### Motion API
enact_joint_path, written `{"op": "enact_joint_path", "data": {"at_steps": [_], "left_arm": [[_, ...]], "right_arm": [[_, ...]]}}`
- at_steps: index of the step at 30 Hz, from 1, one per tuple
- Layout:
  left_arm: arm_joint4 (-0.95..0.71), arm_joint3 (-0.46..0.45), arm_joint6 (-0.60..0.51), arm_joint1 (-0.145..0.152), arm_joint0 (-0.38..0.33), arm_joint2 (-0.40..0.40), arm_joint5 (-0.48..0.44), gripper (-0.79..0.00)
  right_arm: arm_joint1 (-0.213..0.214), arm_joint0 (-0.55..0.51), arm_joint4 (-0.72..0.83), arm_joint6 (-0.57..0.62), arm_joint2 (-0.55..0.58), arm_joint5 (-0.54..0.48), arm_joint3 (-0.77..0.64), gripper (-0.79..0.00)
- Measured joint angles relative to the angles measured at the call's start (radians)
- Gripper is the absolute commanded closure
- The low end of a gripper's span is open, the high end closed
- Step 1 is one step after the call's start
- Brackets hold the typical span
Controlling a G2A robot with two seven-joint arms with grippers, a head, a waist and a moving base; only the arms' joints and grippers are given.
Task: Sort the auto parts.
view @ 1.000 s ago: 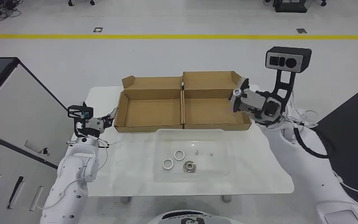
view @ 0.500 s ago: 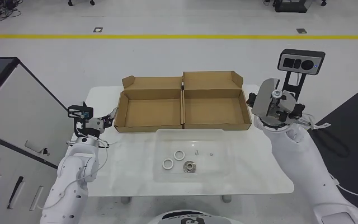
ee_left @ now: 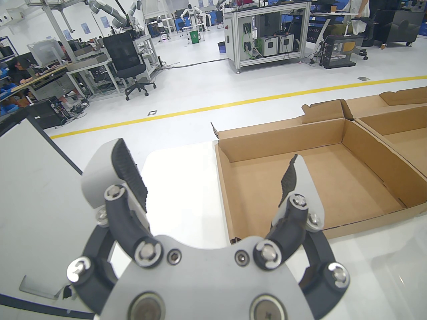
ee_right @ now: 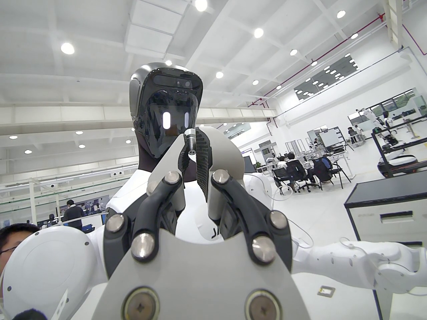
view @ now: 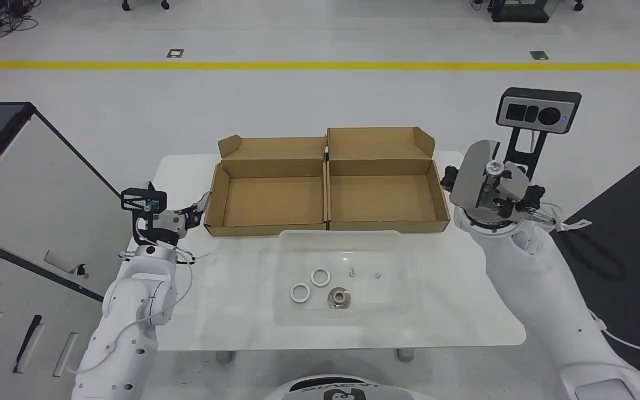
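Jaws of the right gripper [ee_right: 192, 146] stand almost closed, pinching a bolt [ee_right: 190, 138] by its threaded shank between the ribbed fingertips, with its end poking just past them. That gripper is tilted upward, away from the table top, and in the top view it hangs over the right edge of the table [view: 460, 290] near the far right corner, just beside the outer wall of the right cardboard box [view: 385, 203]. The left gripper [ee_left: 206, 168] is spread wide with nothing between its fingers; it hovers at the left edge of the table, pointing toward the left cardboard box [ee_left: 300, 181] and just short of that box's nearest wall. The two boxes sit side by side, touching, along the far edge, lids folded back. In front of them, toward the middle of the near edge, lies a clear tray [view: 300, 248]. Inside it are two white rings [view: 321, 277], close together, a round metal part [view: 340, 297] just beside them, and two small pieces [view: 353, 270] nearer the tray's far wall, too small to make out.
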Motion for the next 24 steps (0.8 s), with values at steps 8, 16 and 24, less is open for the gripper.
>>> {"op": "enact_joint_path", "data": {"at_steps": [8,16,24], "left_arm": [[0.000,0.000,0.000,0.000,0.000,0.000,0.000,-0.785],[0.000,0.000,0.000,0.000,0.000,0.000,0.000,-0.785],[0.000,0.000,0.000,0.000,0.000,0.000,0.000,-0.785]], "right_arm": [[0.000,0.000,0.000,0.000,0.000,0.000,0.000,0.000],[0.007,-0.012,-0.108,-0.032,0.076,0.052,0.035,0.000],[0.047,-0.051,-0.375,0.051,0.330,0.213,0.115,0.000]]}}
